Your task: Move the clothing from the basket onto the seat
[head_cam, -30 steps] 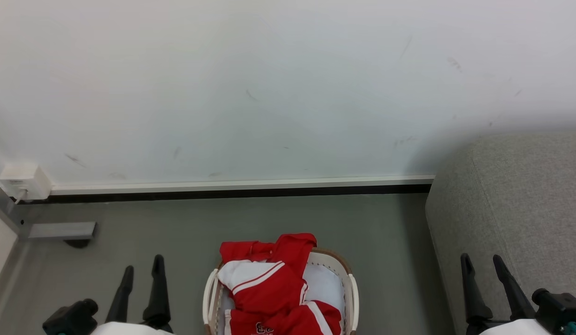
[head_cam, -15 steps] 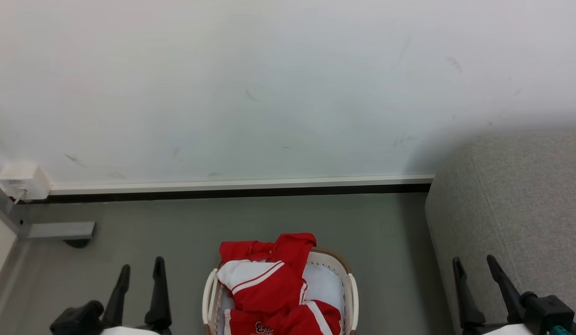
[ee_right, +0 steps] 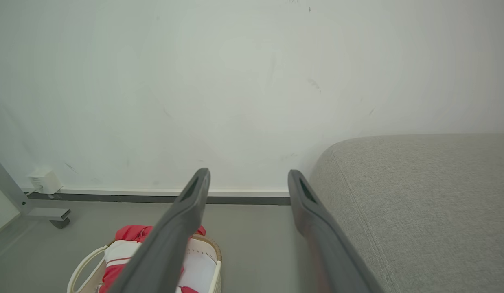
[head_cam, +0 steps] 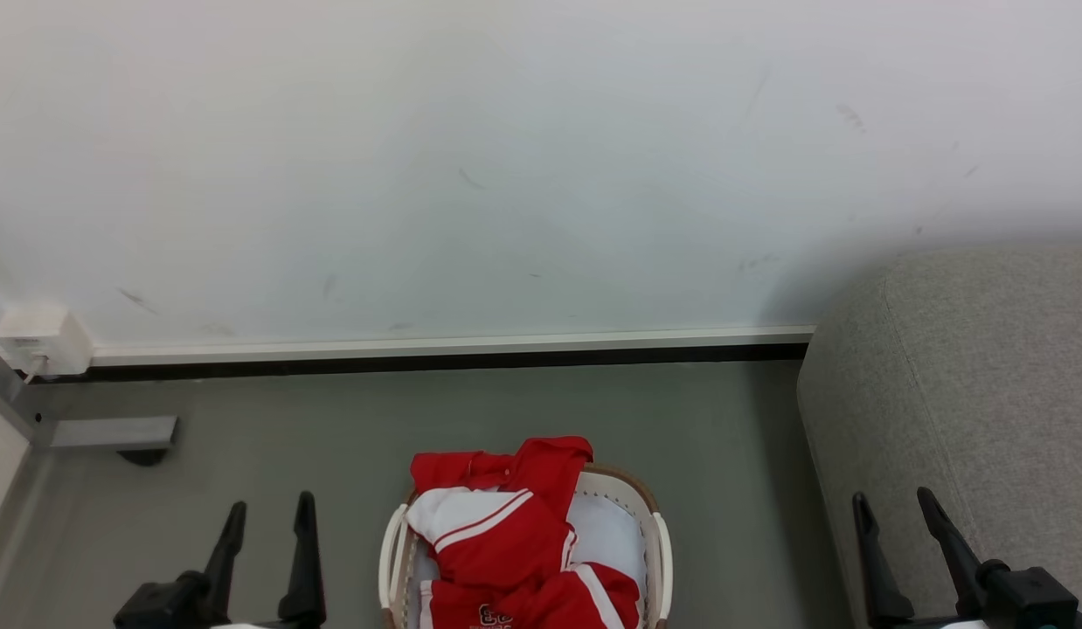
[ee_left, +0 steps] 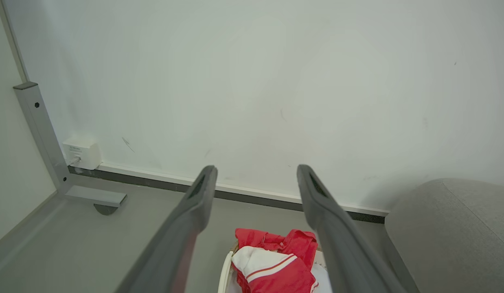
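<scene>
Red clothing (head_cam: 506,542) with white stripes and a white panel is piled in the white slatted basket (head_cam: 659,546) at the bottom centre of the head view; one red piece drapes over the far brown rim. The grey sofa seat (head_cam: 978,384) fills the right side. My left gripper (head_cam: 271,509) stands open on the basket's left, apart from it and empty. My right gripper (head_cam: 894,501) is open in front of the sofa's side, nothing between its fingers. The left wrist view shows the clothing (ee_left: 276,260) low between its fingers (ee_left: 199,199); the right wrist view shows the basket (ee_right: 213,260) and sofa (ee_right: 419,195).
A white wall with a dark skirting strip (head_cam: 436,360) runs behind the basket. At the left stand a white socket box (head_cam: 38,341) and a grey metal frame foot with a caster (head_cam: 121,437). Grey floor (head_cam: 331,428) lies open between basket and wall.
Both grippers have sunk lower in the head view; the left one shifted slightly right, the right one slightly left. The basket and clothing have not moved.
</scene>
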Tool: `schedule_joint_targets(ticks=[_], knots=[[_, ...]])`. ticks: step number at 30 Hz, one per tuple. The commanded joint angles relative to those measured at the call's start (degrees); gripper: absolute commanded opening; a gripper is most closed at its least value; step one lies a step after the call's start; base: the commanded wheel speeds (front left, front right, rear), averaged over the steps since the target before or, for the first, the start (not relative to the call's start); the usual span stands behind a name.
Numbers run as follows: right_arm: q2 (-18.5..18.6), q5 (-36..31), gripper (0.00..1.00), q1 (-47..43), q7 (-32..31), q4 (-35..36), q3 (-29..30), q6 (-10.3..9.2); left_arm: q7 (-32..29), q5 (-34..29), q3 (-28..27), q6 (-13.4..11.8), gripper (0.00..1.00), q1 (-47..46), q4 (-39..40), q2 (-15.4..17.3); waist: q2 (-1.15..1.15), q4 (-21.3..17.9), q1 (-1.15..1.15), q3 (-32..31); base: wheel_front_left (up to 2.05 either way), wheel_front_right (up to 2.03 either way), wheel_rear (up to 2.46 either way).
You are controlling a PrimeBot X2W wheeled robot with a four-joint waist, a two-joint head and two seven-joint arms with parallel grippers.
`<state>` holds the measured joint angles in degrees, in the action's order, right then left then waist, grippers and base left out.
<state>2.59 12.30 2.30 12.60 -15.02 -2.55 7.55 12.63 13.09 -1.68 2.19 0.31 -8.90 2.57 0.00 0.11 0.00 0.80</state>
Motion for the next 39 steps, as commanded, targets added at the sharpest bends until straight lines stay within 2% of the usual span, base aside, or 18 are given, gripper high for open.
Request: schedule_joint_targets(ticks=[1,21,28,39], knots=[[0.48,-0.79,1.00,-0.32,0.61,-0.25,0.27,-0.10,0.57,-1.90,-0.22,0.17,1.00,0.38,-0.04,0.48,0.00,0.00,0.00,0.03,0.00,0.00,0.00],[0.47,-3.31,1.00,-1.12,2.72,-1.72,-0.51,-0.12,2.67,-9.31,0.05,-0.20,1.00,1.14,-0.08,0.50,0.00,-0.25,0.00,0.34,0.00,0.00,0.00],[0.46,-0.62,1.00,-0.86,2.65,-2.31,-0.59,-0.12,2.54,-8.59,-0.19,0.11,1.00,0.95,-0.63,0.49,0.00,-0.43,0.00,0.52,0.00,0.00,0.00],[0.45,-0.20,1.00,-0.37,2.65,-2.62,-0.83,-0.12,2.54,-8.08,-0.11,0.01,1.00,0.95,-0.75,0.49,0.00,-1.19,0.00,0.80,0.00,0.00,0.00]])
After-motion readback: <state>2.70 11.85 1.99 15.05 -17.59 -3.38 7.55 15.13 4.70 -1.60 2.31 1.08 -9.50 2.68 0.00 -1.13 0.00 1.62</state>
